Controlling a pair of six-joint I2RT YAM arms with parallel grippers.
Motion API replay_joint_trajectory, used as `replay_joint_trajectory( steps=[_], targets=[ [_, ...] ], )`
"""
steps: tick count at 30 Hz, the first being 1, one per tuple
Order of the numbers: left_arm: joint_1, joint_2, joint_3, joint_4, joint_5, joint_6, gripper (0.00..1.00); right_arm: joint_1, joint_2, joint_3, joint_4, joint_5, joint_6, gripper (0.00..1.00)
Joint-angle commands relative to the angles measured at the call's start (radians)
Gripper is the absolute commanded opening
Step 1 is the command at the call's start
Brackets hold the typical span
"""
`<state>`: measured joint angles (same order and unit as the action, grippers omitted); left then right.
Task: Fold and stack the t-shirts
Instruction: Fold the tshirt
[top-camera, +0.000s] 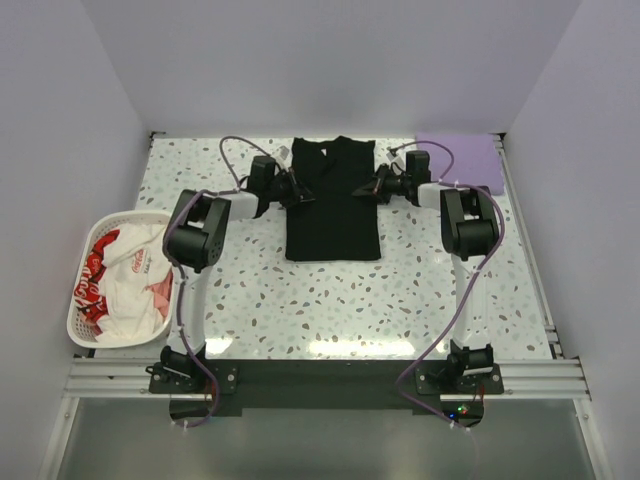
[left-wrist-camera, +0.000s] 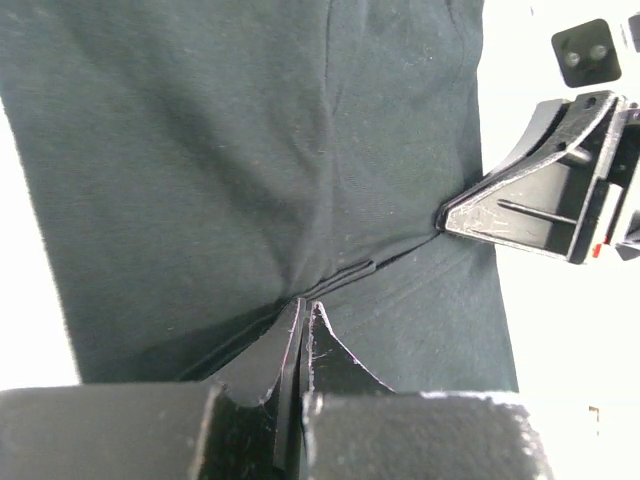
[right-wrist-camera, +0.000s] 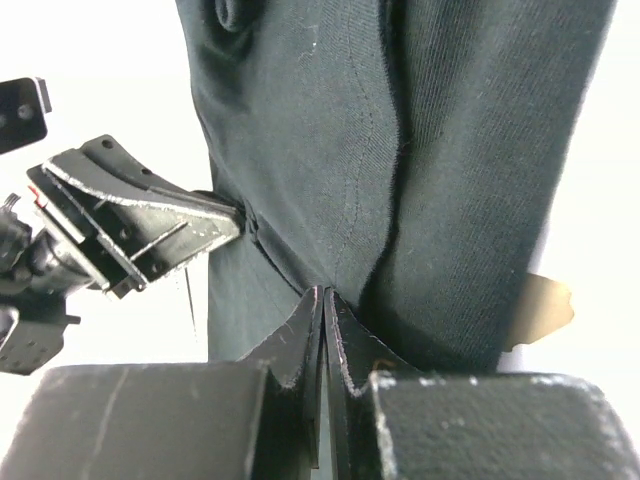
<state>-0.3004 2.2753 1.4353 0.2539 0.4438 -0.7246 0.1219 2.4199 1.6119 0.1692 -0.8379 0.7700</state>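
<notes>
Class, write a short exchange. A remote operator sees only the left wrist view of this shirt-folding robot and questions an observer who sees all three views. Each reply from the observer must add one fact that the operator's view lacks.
Operator: My left gripper is shut on the black t-shirt. What else is on the table?
Observer: A lavender mat lies flat at the far right corner of the table.
Operator: And another shirt?
Observer: The white t-shirt with red lettering sits crumpled in the basket at the table's left edge.
</notes>
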Motion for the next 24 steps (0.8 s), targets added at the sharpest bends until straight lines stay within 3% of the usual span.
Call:
replay_joint_trajectory(
  steps=[1,7,14,24],
  targets=[
    [0.041,-0.013,-0.050,0.031,0.015,0.008,0.00,-0.014,0.031,-0.018,0.023,-0.001,-0.003,0.04],
    [0.066,-0.049,-0.104,0.096,0.033,-0.007,0.01,-0.016,0.034,-0.038,0.030,0.000,-0.001,0.04],
    [0.092,-0.106,-0.154,0.212,0.090,-0.019,0.17,-0.022,0.025,-0.043,0.027,-0.001,-0.005,0.04],
    [0.115,-0.025,-0.128,0.209,0.076,-0.052,0.12,-0.022,0.024,-0.037,0.041,-0.010,0.002,0.04]
  ],
)
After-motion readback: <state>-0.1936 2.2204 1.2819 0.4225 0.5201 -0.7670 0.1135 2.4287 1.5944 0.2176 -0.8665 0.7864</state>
